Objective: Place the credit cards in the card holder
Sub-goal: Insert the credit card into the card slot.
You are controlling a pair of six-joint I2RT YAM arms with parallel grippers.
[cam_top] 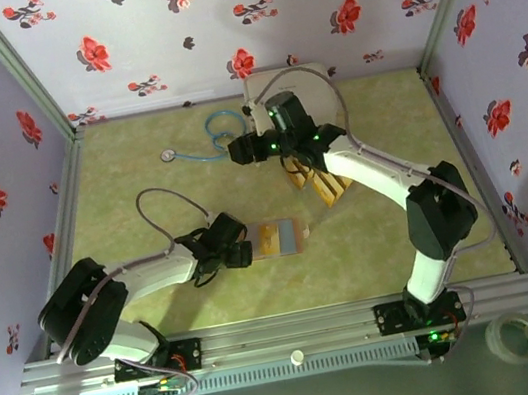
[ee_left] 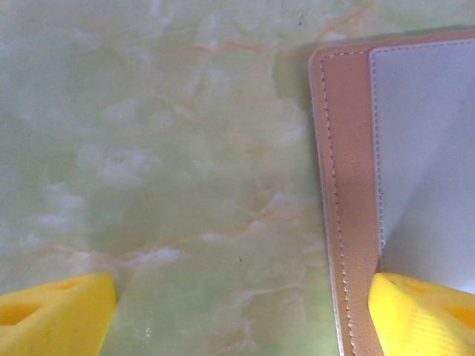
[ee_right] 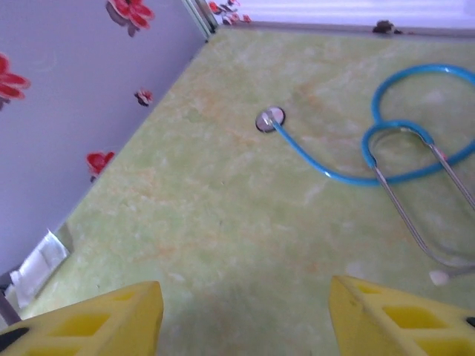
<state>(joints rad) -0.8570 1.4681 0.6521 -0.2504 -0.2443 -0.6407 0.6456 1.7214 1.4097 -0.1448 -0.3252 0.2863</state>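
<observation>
We found the right gripper (ee_right: 245, 297) partly open and empty, facing the one thin blue stethoscope (ee_right: 401, 148). The small golden-yellow credit cards (cam_top: 318, 186) lay behind it under its forearm, fanned diagonally, nearer this arm; we could not count them. The one reddish-brown leather card holder (cam_top: 279, 238) lay open, long axis left-right. The left gripper (ee_left: 241, 297) gaped empty, one fingertip (ee_left: 415, 311) over its edge.
</observation>
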